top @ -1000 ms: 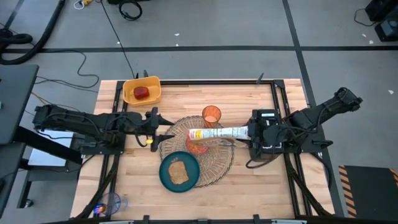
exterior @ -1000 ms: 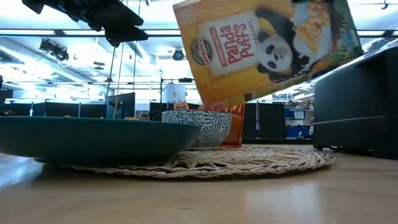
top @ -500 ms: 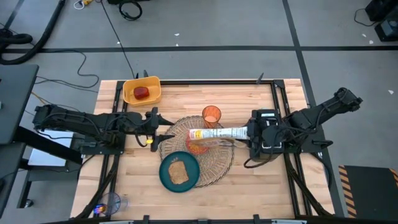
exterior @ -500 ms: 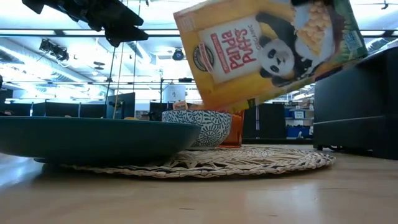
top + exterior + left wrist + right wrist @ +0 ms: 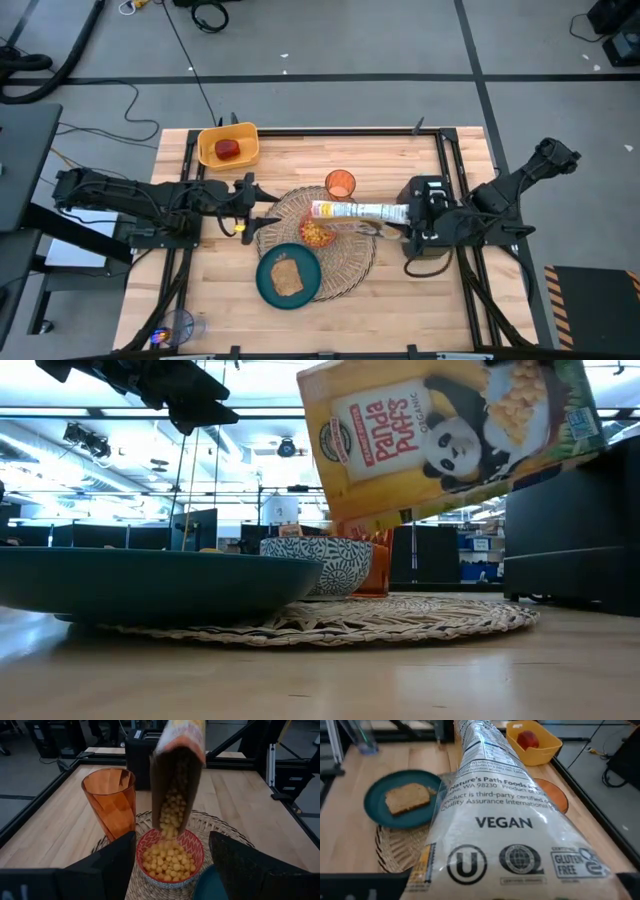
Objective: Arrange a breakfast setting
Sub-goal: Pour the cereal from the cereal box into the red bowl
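- The breakfast setting sits mid-table on a round woven straw placemat (image 5: 330, 250), coarse and open-weave, with a lacy rim.
- A small red bowl (image 5: 170, 856) with a patterned outer wall holds round orange-yellow cereal puffs; it stands on the placemat between the cup and the plate.
- A translucent orange cup (image 5: 109, 798), faceted and tapering toward its base, stands upright just beside the bowl at the mat's far edge.
- A smooth teal plate (image 5: 288, 277) carries one slice of toast (image 5: 407, 798) and overlaps the mat's near edge.
- A yellow cardboard cereal box (image 5: 355, 211) lies nearly level, its long axis running across the table from the right arm toward the bowl; its open mouth tilts down over the bowl, with puffs at the opening.
- The right gripper (image 5: 408, 216) clamps the box's closed end.
- The left gripper (image 5: 262, 213) hovers at the mat's left edge, fingers spread, holding nothing.
- A red apple (image 5: 229, 149) rests in a yellow square bin (image 5: 213, 139) at the table's far left.
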